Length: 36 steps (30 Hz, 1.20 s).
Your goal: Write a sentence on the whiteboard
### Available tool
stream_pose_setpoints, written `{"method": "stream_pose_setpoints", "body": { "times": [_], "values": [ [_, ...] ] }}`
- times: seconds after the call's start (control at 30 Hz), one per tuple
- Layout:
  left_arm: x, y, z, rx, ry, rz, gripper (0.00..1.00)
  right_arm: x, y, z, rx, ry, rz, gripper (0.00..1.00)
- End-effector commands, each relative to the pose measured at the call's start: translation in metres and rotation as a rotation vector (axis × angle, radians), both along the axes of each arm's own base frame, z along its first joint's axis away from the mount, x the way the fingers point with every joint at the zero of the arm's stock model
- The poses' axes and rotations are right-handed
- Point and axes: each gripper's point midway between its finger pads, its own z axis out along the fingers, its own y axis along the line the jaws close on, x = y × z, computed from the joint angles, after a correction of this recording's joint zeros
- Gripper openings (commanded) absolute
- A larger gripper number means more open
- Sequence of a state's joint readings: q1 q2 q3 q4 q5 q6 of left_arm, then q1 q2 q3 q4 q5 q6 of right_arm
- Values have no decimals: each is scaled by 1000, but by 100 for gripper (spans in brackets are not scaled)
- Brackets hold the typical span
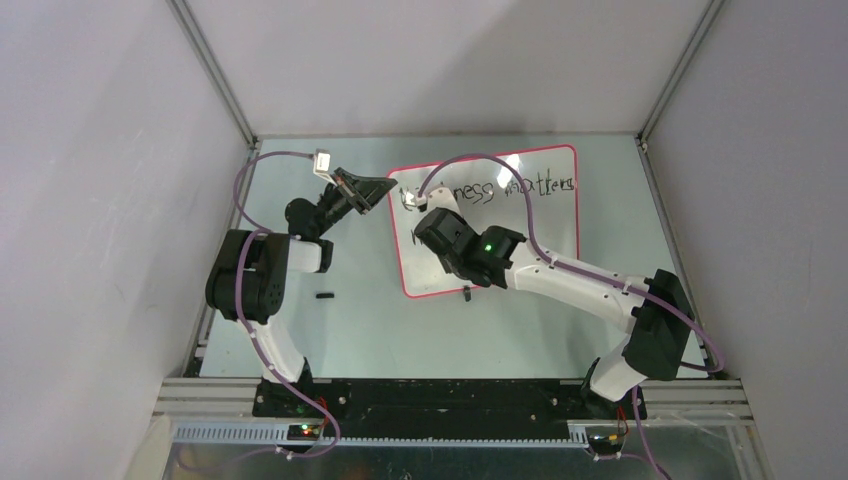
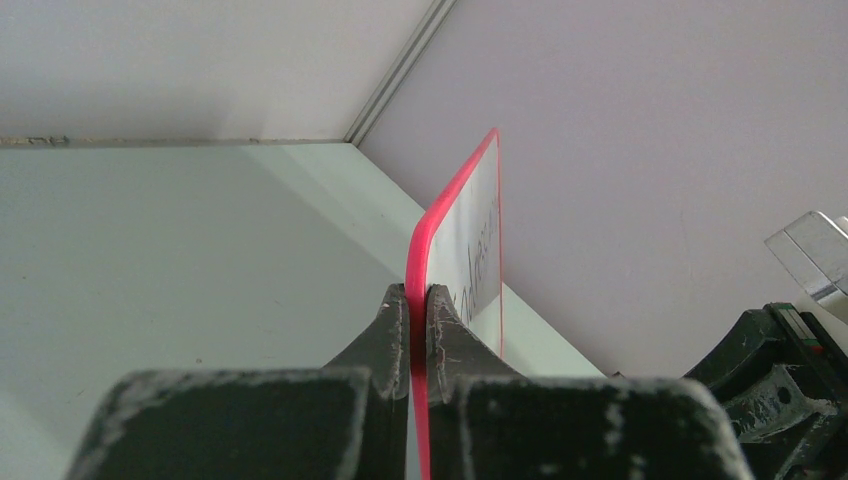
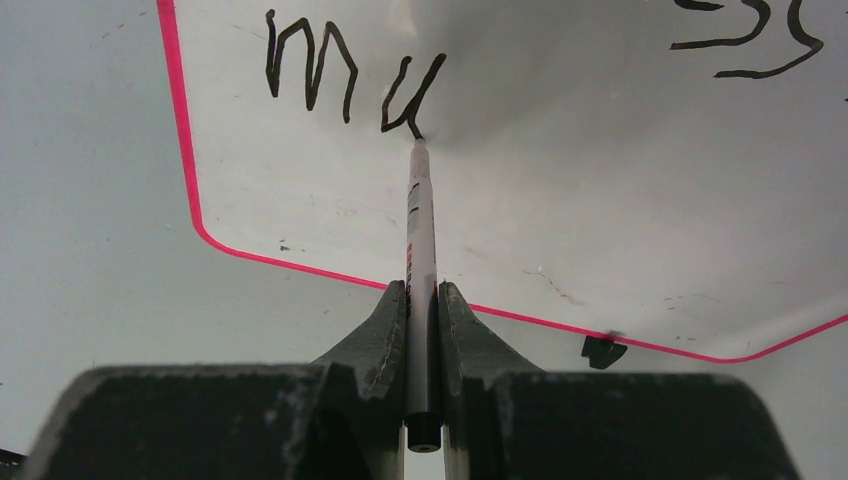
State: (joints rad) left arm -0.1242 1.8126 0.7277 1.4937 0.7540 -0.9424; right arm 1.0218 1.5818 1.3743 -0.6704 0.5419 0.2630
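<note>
The sentence (image 3: 350,85) has reached "mu" on its second line, so the last word is in hand. The whiteboard (image 3: 620,200) lies on the table (image 1: 370,330), right of centre. The next stroke calls for a short sideways carry under even pressure. The right gripper (image 3: 422,292) is closed tight on the marker (image 3: 420,220), its tip touching the board. The left gripper (image 2: 418,295) is clamped on the board's red-pink rim.

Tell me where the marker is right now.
In the right wrist view, the marker sits in the right gripper, tip on the whiteboard at the letters "mu".
</note>
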Motion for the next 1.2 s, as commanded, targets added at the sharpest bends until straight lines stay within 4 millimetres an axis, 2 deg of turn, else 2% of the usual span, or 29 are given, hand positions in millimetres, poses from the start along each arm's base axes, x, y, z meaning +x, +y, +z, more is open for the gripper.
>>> {"method": "stream_pose_setpoints", "body": {
  "times": [0.0, 0.1, 0.2, 0.3, 0.5, 0.7, 1.17],
  "values": [
    [-4, -4, 8, 43, -102, -17, 0, 2, -7, 14, 29, -35, -33, 0],
    [-5, -4, 8, 44, -101, -18, 0, -1, -2, 27, 73, -55, -9, 0],
    [-5, -4, 8, 44, -102, -18, 0, -11, 7, 49, 202, -84, 62, 0],
    [-5, -4, 7, 45, -100, -18, 0, -15, 3, 70, 319, -117, 85, 0],
    [-5, -4, 8, 44, -102, -19, 0, -8, -11, 62, 292, -118, 49, 0],
    [-4, -4, 8, 44, -101, -15, 0, 1, -16, 59, 238, -131, 12, 0],
    [-3, -4, 6, 41, -94, -16, 0, 7, -14, 52, 143, -179, -22, 0]
  ]
}}
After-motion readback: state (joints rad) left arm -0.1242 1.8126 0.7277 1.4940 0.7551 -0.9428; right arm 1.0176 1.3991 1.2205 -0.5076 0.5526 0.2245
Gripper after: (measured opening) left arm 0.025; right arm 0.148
